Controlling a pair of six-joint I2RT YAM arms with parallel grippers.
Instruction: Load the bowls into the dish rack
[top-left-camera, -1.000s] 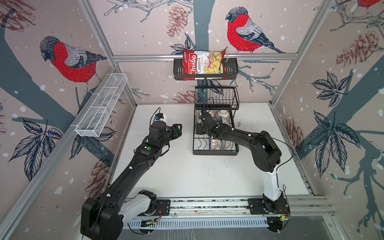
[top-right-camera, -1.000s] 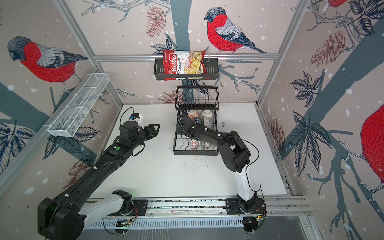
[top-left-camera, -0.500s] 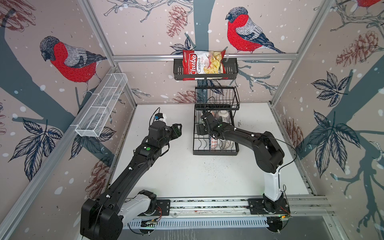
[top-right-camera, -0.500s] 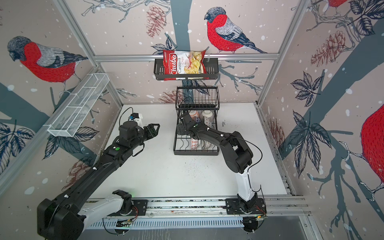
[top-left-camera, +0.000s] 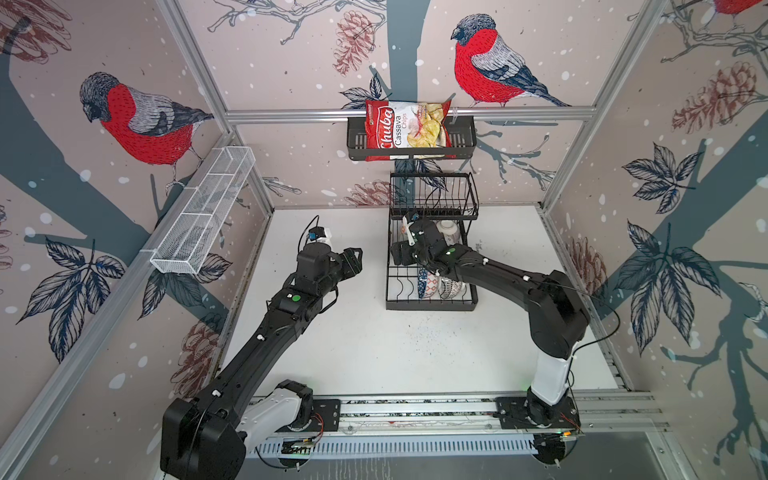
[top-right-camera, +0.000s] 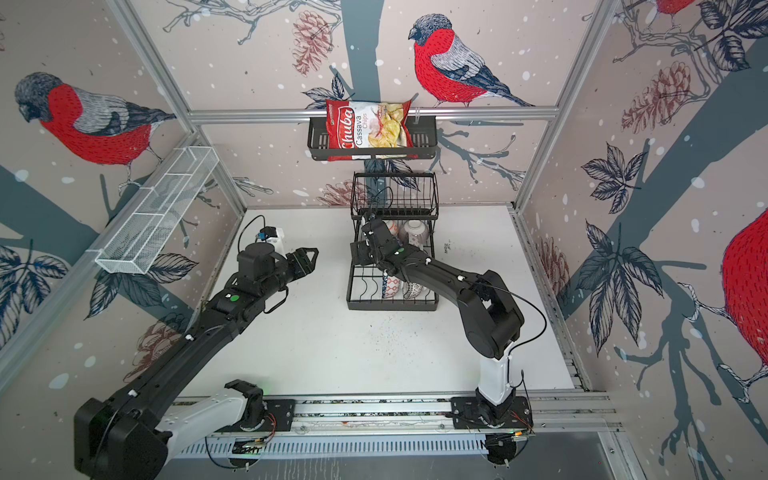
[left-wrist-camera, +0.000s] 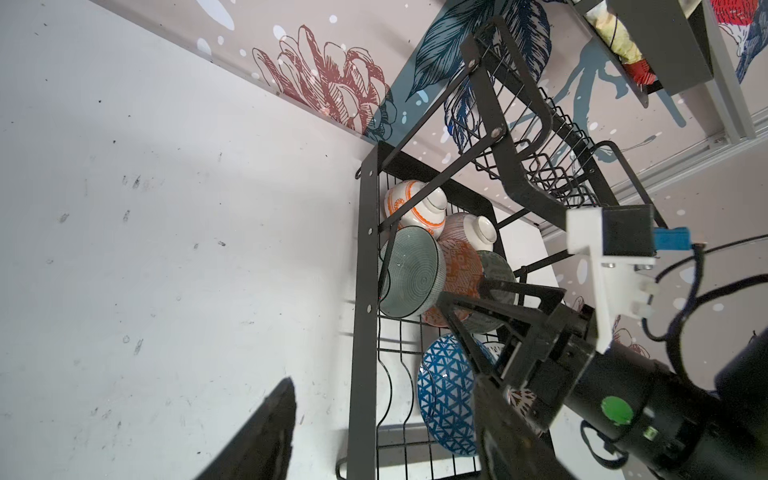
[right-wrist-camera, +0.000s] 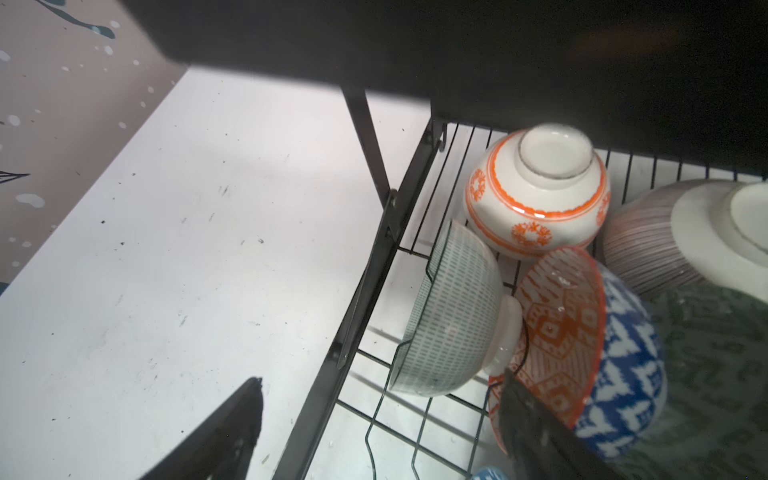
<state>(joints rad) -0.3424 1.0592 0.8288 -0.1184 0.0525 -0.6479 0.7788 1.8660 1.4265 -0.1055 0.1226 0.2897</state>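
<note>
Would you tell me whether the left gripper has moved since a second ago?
No: the left gripper keeps the same gap left of the dish rack.

Dark green bowl (right-wrist-camera: 715, 374) blurred, cropped at frame edge; several bowls (top-left-camera: 432, 286) partly behind the right arm (top-left-camera: 498, 276) in both top views.

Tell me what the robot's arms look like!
The left arm and right arm are black, each with a white part by its base, a green dot, thin black cables, a blue plug and pointed black fingers.
</note>
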